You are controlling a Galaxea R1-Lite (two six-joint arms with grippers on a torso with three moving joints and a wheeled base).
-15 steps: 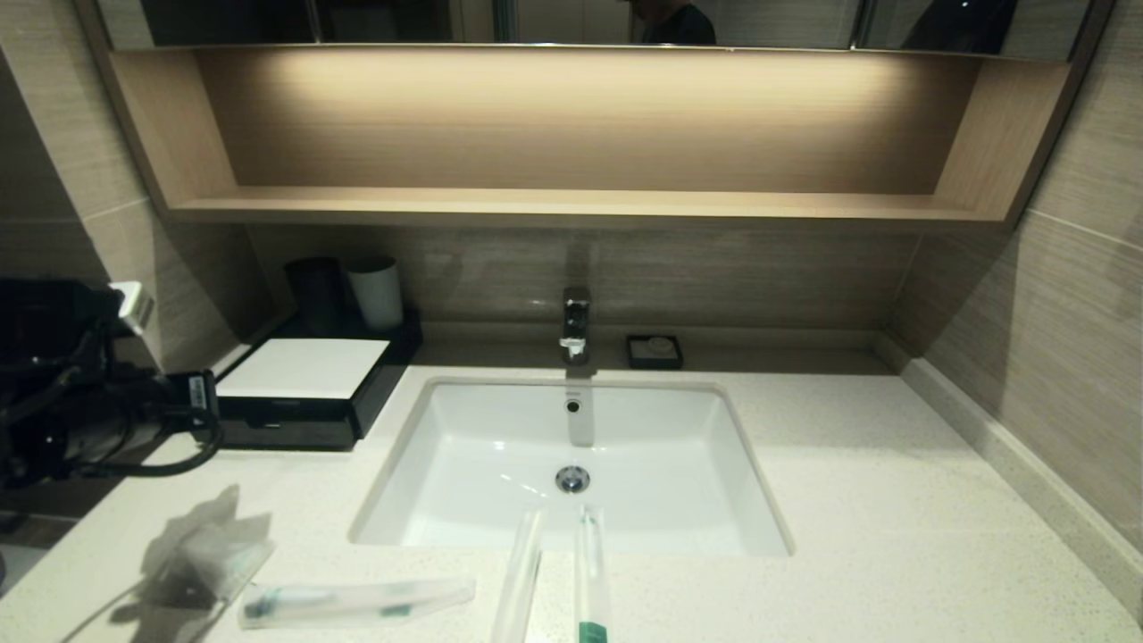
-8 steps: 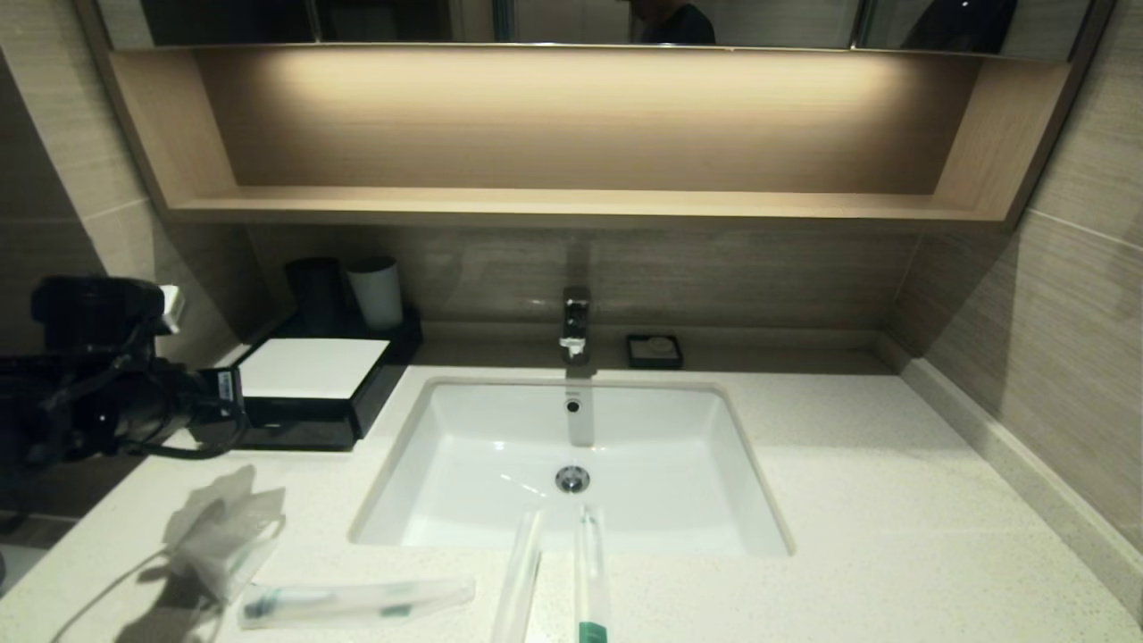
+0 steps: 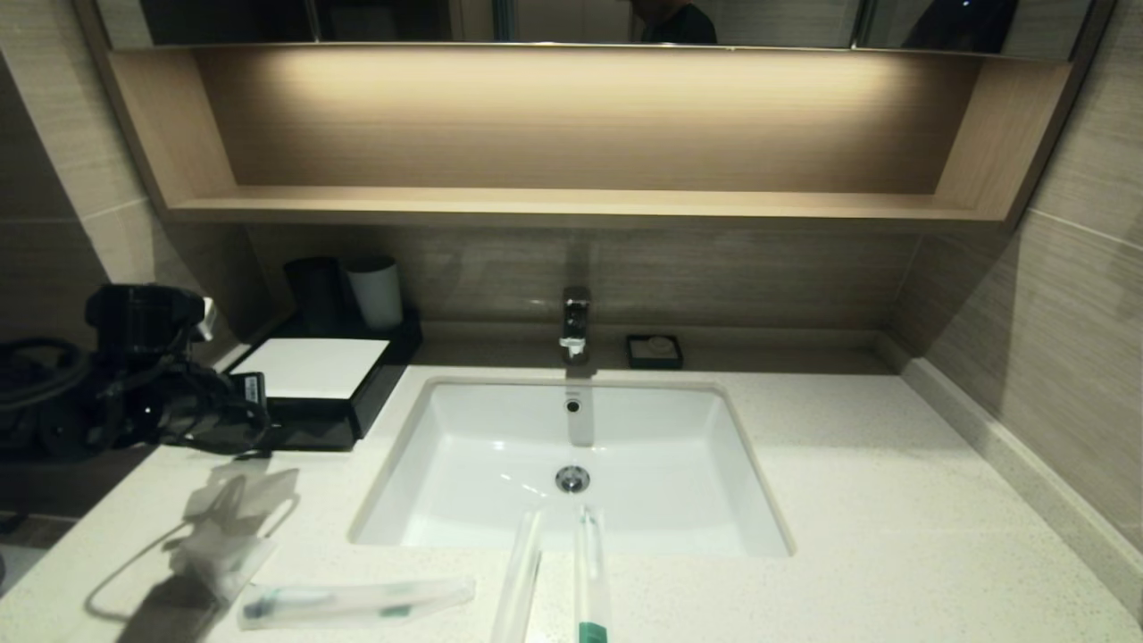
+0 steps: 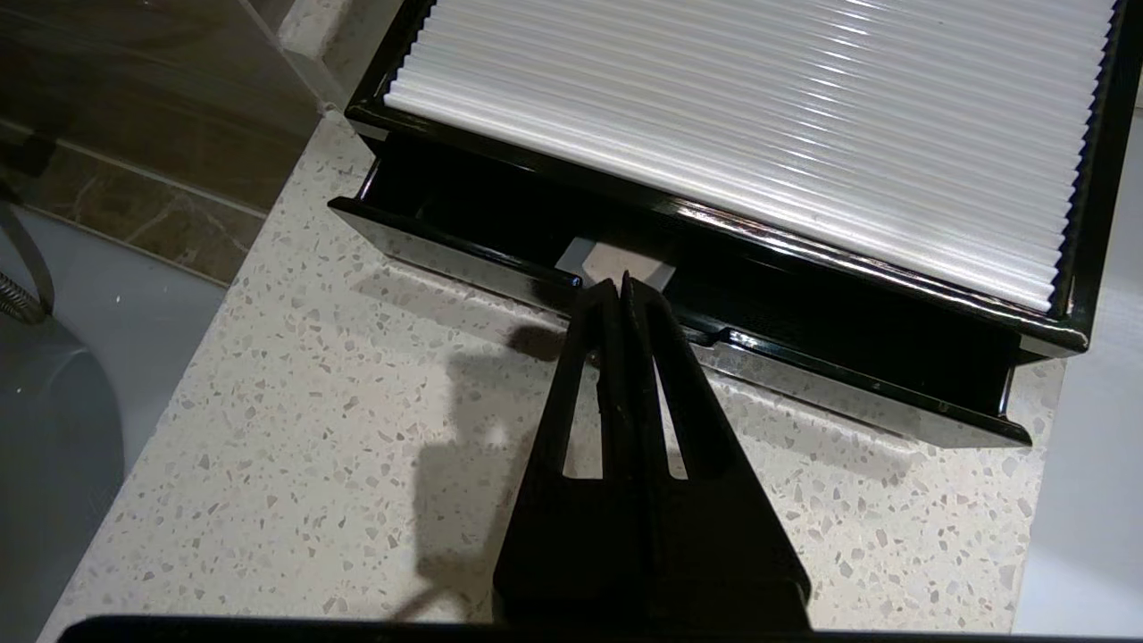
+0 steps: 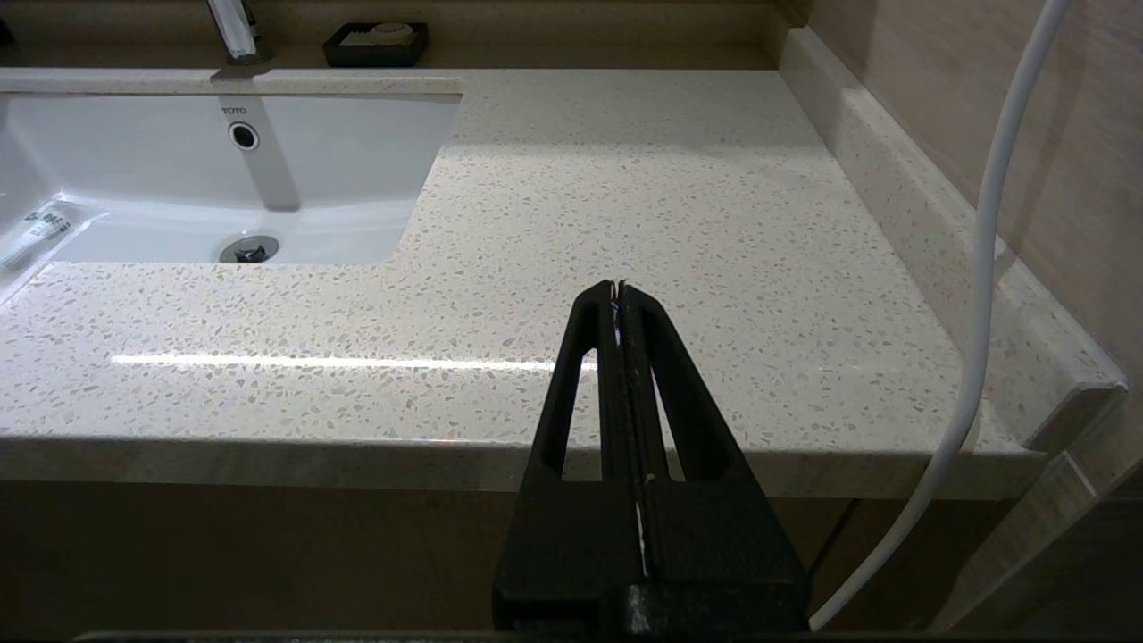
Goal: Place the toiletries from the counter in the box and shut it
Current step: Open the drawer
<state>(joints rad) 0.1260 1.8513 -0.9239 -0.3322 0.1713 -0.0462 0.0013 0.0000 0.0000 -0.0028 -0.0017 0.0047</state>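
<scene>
The black box with a white ribbed top [image 3: 308,368] stands at the back left of the counter. In the left wrist view its low drawer [image 4: 429,254] is open a little, with a pale item [image 4: 596,259] inside. My left gripper [image 4: 621,284] is shut and empty, with its tips at the drawer's front lip. A crumpled clear bag [image 3: 234,527] and a wrapped toothbrush [image 3: 357,600] lie at the front left. Two more wrapped sticks [image 3: 522,576] [image 3: 589,580] lie over the sink's front edge. My right gripper [image 5: 619,286] is shut and empty, low before the counter's front right edge.
The white sink [image 3: 571,464] fills the middle, with the tap [image 3: 576,323] behind it. A soap dish [image 3: 654,350] stands by the tap. A black cup [image 3: 314,290] and a white cup [image 3: 377,293] stand behind the box. Walls close both sides.
My left arm has moved right and forward, toward the box's front. The toiletries lie where they were.
</scene>
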